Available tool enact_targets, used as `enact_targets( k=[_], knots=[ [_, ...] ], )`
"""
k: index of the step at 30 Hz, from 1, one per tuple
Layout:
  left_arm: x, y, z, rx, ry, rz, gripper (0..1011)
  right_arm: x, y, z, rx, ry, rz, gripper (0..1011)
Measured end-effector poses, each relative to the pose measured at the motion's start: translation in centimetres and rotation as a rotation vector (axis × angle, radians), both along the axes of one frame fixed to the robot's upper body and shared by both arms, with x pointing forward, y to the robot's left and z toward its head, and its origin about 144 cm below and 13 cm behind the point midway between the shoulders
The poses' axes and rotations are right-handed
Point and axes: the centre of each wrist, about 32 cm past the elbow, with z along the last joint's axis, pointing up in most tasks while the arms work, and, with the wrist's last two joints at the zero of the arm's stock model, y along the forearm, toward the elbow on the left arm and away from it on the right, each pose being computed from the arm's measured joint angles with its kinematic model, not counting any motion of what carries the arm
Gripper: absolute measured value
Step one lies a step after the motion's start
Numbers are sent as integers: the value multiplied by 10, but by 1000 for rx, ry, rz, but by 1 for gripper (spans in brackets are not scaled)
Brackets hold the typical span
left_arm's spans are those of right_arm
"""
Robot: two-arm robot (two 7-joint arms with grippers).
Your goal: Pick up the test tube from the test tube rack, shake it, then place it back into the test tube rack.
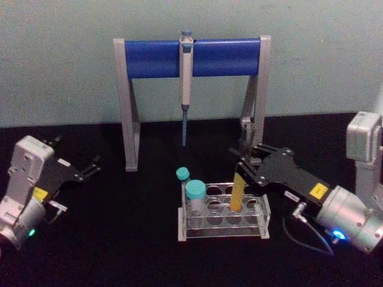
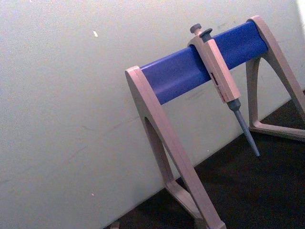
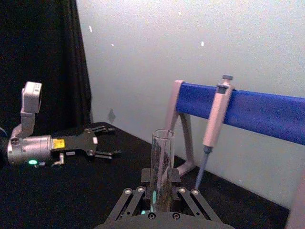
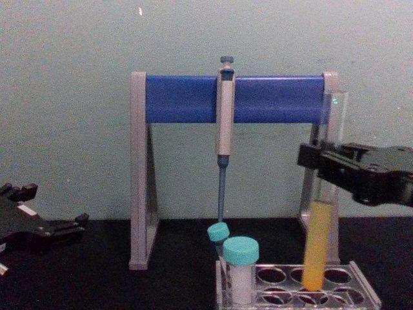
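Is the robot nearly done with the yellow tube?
Unclear. The right gripper has its fingers shut on the test tube, whose bottom is just above the test tube rack's holes: either just lifted out or about to be returned. Nothing shows shaking. Letting go is left, at least. The left gripper waits open.

The rack (image 1: pixel 224 216) is sitting at the table's (image 1: pixel 119 239) front centre. The stand (image 1: pixel 191 57) is standing behind it, with a pipette (image 1: pixel 186 89) hanging from its bar. Vials (image 1: pixel 195 197) are standing in the rack's left end. The tube (image 1: pixel 237 194) is in the air to their right, held by the right gripper (image 1: pixel 239 173). The left gripper (image 1: pixel 93 168) is sitting far left.
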Motion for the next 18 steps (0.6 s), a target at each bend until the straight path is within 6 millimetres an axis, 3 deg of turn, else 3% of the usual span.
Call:
enact_targets(
  k=[7, 18],
  knots=[
    [0, 0, 0, 0, 0, 0, 1010, 19, 16, -4, 31, 0, 12, 232],
    [0, 0, 0, 0, 0, 0, 1010, 44, 25, -9, 55, -36, -73, 232]
  ],
)
